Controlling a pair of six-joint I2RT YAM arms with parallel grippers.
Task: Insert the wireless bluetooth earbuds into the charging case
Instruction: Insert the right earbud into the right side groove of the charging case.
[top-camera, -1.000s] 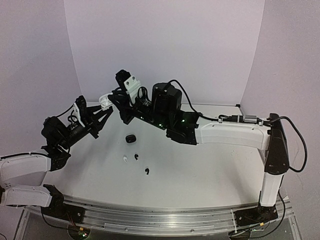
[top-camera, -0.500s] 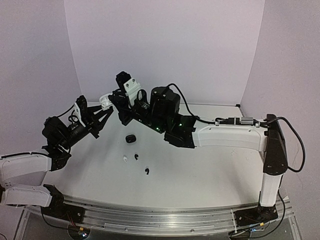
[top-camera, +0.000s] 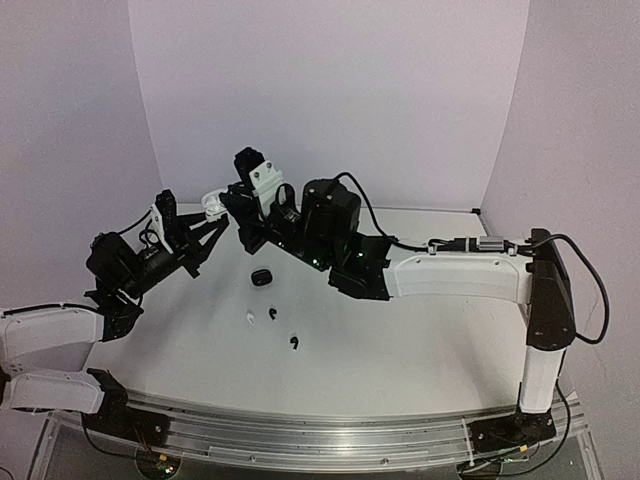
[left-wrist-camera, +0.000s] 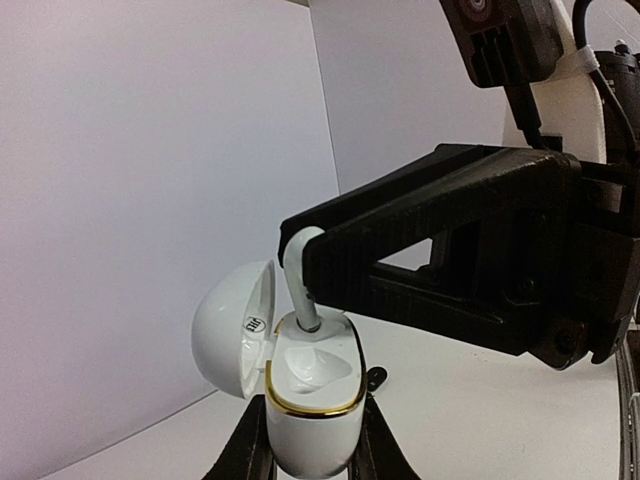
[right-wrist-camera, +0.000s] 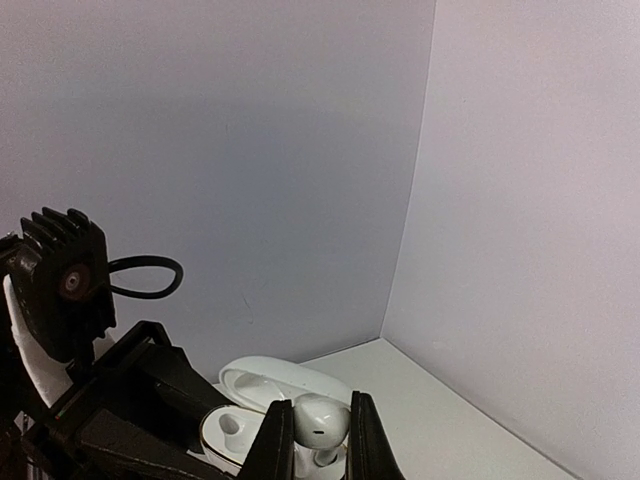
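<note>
One glossy white stemmed earbud (right-wrist-camera: 320, 422) | likely light, slick | my right end effector (right-wrist-camera: 318, 450) pinches its head | left end effector (left-wrist-camera: 310, 455) clamps gold-rimmed white case (left-wrist-camera: 312, 395).

Place: a robot lab or test cell.
Enclosure: plain pale panels (top-camera: 330, 90) stand behind and to both sides of the worktop (top-camera: 420, 340), like a photo booth.
Worktop: a flat white board, evenly lit.
Mounting: a slotted aluminium rail (top-camera: 330, 432) runs along the near edge and carries the arm bases.
Machines: the left arm (top-camera: 50, 335) and right arm (top-camera: 460, 275), white and black, reach over the board.
Wiring: exposed black cables (top-camera: 601, 290) and small green status lights (top-camera: 352, 258) on the joints.
</note>
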